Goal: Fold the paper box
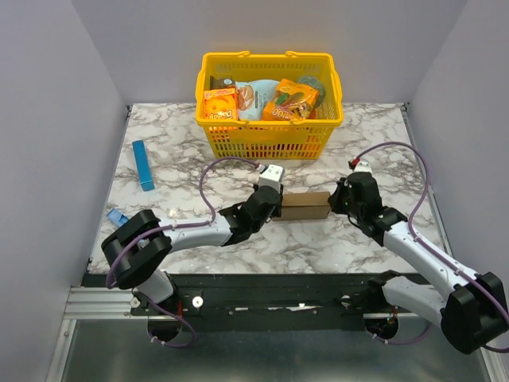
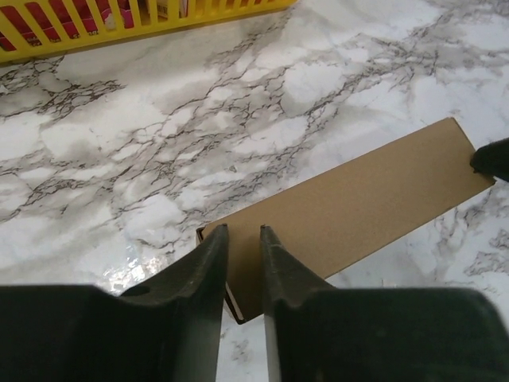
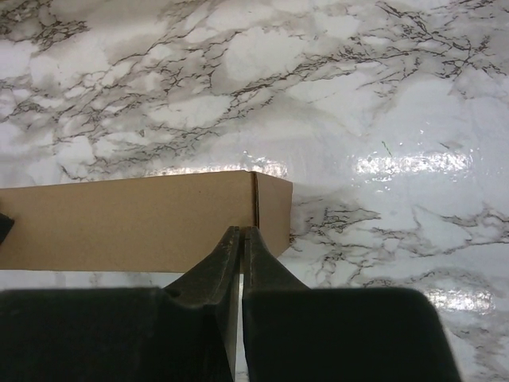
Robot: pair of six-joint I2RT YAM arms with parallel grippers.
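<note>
The paper box (image 1: 306,206) is a small closed brown carton lying flat mid-table, long side running left to right. My left gripper (image 1: 276,205) is at its left end. In the left wrist view the gripper (image 2: 240,231) hovers over that end of the box (image 2: 358,199), jaws a narrow gap apart with nothing between them. My right gripper (image 1: 335,199) is at the right end. In the right wrist view its tips (image 3: 240,231) are pressed together against the near face of the box (image 3: 135,223), close to the right corner, and hold nothing.
A yellow basket (image 1: 269,57) with orange snack boxes (image 1: 220,103) stands at the back, just beyond the carton; its wall shows in the left wrist view (image 2: 79,24). A slim blue box (image 1: 143,165) and a small blue object (image 1: 118,216) lie at the left.
</note>
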